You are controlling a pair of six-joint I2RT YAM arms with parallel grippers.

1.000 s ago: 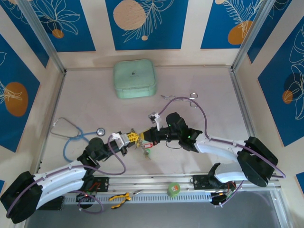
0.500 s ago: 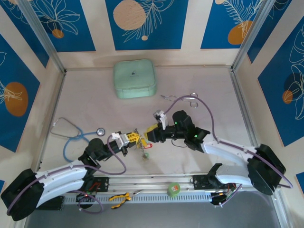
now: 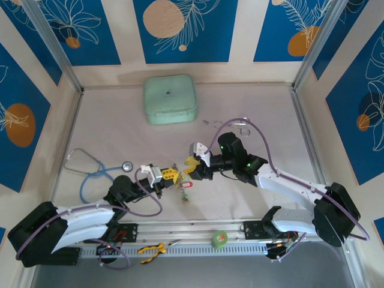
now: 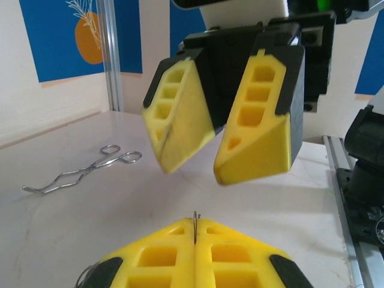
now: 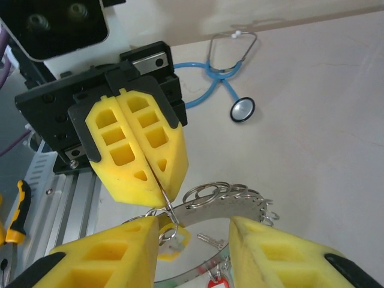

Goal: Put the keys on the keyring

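Pinching one keyring (image 5: 239,211), left gripper (image 4: 195,235) faces spread right gripper (image 4: 193,166).

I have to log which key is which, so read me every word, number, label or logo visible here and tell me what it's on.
No text is legible anywhere.
Mint-green case: a faint mark on the lid, too small to read.
Red key tag: too small to tell whether anything is written on it.
Green tape roll: no readable print.
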